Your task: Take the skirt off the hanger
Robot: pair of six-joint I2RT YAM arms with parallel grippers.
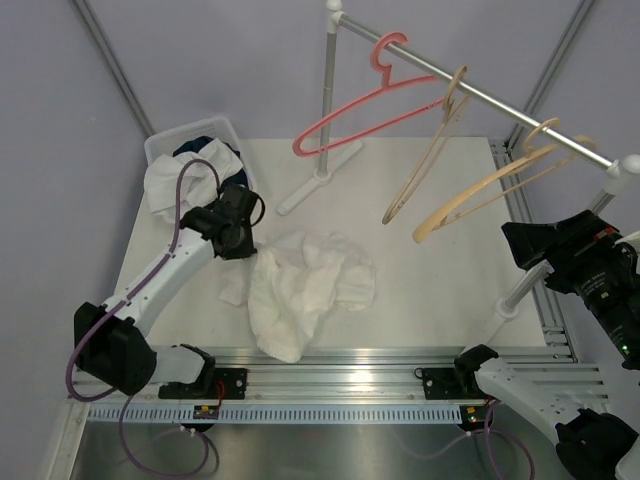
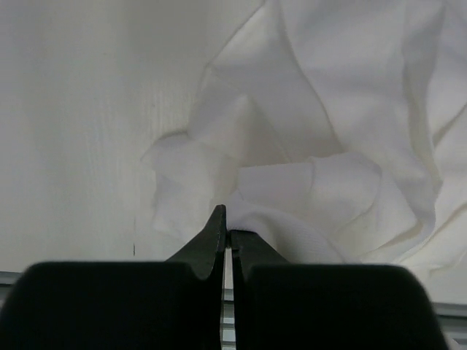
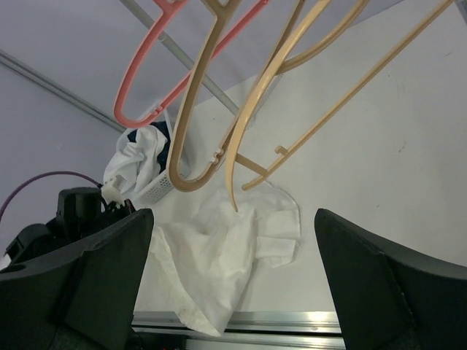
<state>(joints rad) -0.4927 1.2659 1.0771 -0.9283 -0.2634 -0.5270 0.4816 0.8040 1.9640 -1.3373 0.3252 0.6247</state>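
Note:
The white skirt point(image 1: 310, 285) lies crumpled on the table, off every hanger; it also shows in the left wrist view point(image 2: 328, 146) and the right wrist view point(image 3: 219, 255). My left gripper point(image 1: 240, 240) is at the skirt's left edge. Its jaws point(image 2: 228, 226) are shut, with a fold of the skirt pinched at their tips. A pink hanger point(image 1: 345, 115) and two wooden hangers point(image 1: 425, 165) point(image 1: 500, 185) hang bare on the rail point(image 1: 480, 95). My right gripper point(image 3: 230, 219) is wide open and empty, held high at the right by the rack, below the hangers.
A white basket point(image 1: 165, 150) with white and dark clothes stands at the back left, just behind my left arm. The rack's post and foot point(image 1: 320, 178) stand at the table's back centre, and its other post point(image 1: 515, 295) is at the right edge.

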